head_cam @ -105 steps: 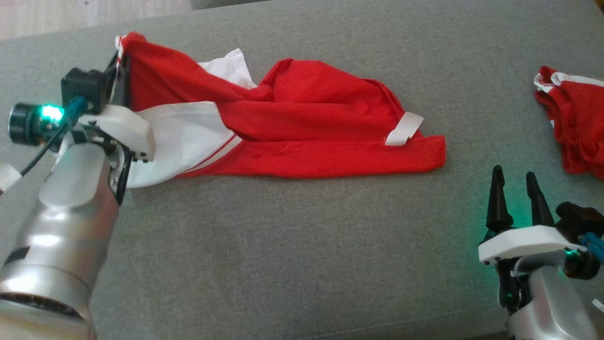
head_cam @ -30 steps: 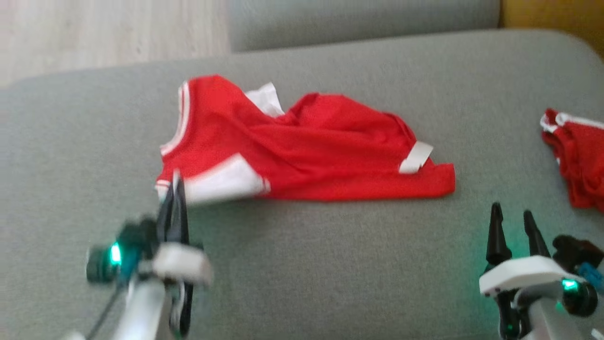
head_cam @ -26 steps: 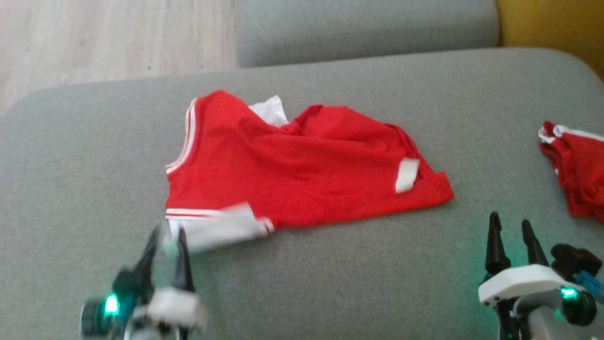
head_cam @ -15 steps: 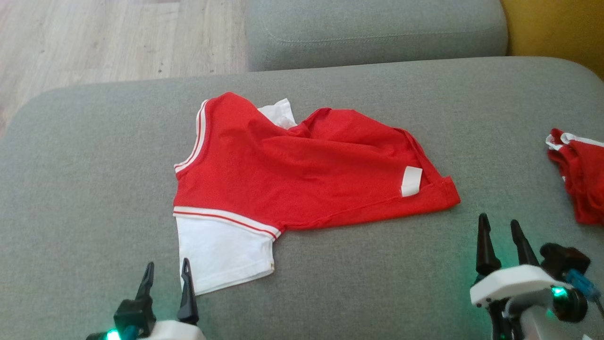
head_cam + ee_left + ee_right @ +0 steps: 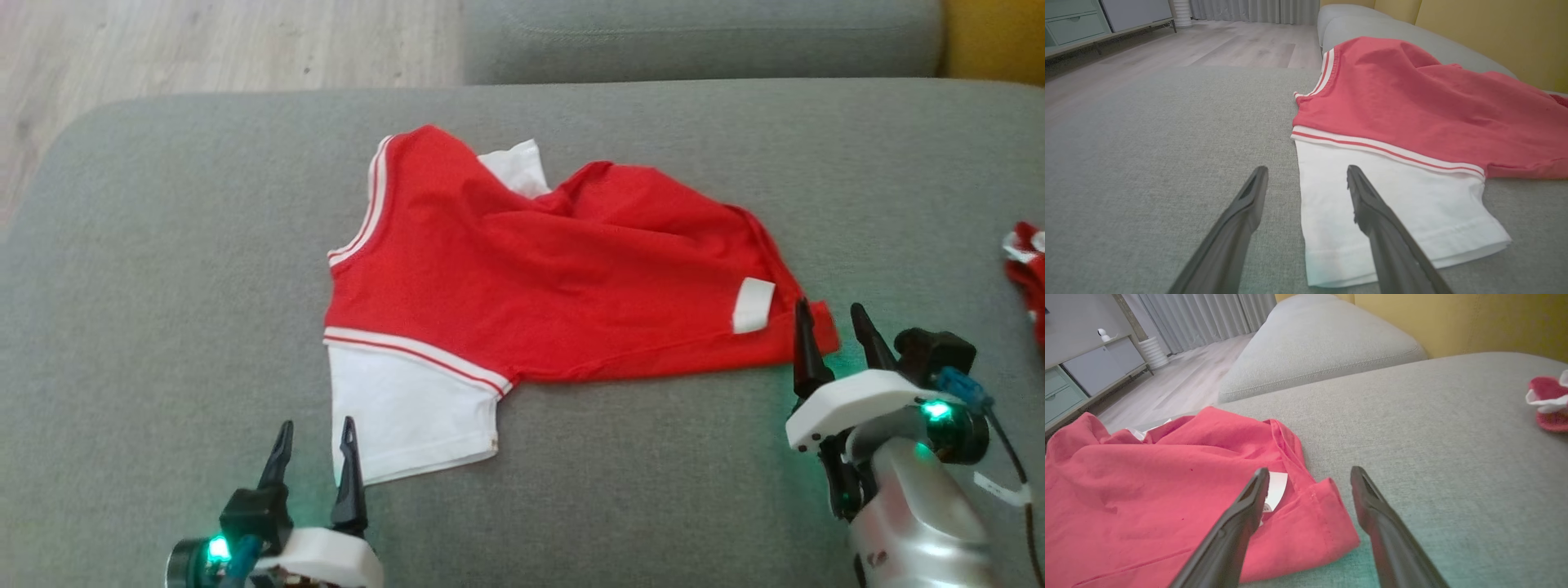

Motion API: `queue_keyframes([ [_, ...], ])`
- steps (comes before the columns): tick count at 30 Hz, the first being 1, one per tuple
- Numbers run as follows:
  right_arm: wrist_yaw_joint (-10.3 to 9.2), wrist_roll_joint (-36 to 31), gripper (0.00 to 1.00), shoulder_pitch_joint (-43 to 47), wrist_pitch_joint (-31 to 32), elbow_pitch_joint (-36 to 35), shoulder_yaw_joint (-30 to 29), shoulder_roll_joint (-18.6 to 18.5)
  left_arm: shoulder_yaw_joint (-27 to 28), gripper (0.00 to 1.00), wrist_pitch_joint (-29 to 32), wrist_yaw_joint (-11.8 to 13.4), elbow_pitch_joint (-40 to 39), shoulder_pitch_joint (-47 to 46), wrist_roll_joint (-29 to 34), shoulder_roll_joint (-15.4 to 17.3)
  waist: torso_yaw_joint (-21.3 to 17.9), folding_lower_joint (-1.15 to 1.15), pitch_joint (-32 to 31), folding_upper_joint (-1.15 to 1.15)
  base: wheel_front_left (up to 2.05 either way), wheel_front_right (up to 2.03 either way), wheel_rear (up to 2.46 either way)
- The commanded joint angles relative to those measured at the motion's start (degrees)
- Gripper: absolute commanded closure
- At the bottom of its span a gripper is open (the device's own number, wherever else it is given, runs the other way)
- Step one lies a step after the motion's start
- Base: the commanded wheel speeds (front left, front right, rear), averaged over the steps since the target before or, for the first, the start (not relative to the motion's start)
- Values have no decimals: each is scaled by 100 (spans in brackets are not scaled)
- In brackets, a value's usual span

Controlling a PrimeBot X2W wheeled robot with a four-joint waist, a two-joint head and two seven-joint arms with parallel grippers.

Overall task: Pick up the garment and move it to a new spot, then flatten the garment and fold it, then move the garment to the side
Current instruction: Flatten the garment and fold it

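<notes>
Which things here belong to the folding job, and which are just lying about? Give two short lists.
Job: shirt; left pincer; right pincer; seat.
Lying about: second red garment; far cushion; cabinet.

Grey upholstered seat (image 5: 163,245) spreads wide before me; a second grey cushion (image 5: 694,37) butts against its far edge; pale wood floor (image 5: 204,41) beyond, to my left; yellow panel (image 5: 996,37) at far right; small crumpled red-and-white cloth (image 5: 1030,278) on the seat at my right, cut by the frame; across the room, low cabinet (image 5: 1094,369) with pale green drawers, grey curtains (image 5: 1208,312) beside it.
</notes>
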Motion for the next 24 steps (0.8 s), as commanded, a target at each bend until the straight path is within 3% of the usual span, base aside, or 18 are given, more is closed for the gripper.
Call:
queue_keyframes([
  [1,-4,-60,0,-265,-33,-5,76,-31,97,0,-56,-21,-117,-215,-47,8,96,-1,79,0,0,0,0],
  [13,-4,-392,2,-499,-33,477,-258,-31,14,0,-56,-18,-139,-231,-81,8,250,-1,177,0,0,0,0],
  [15,-4,-425,25,-512,-33,479,-274,-31,11,0,-56,-24,-158,-239,-85,8,261,-1,185,0,0,0,0],
  [17,-4,-436,64,-506,-33,396,-255,-31,-17,0,-56,-42,-166,-247,-79,7,284,-1,187,0,0,0,0],
  [18,-4,-445,93,-489,-33,372,-251,-31,-34,0,-56,-52,-164,-252,-72,7,291,-1,184,0,0,0,0],
  [19,-4,-445,100,-476,-33,344,-248,-31,-48,0,-56,-58,-159,-252,-71,7,293,-1,181,0,0,0,0],
  [24,-4,-454,100,-348,-33,-99,-95,-31,-67,0,-56,-46,-129,-187,-101,7,244,-1,71,0,0,0,0],
])
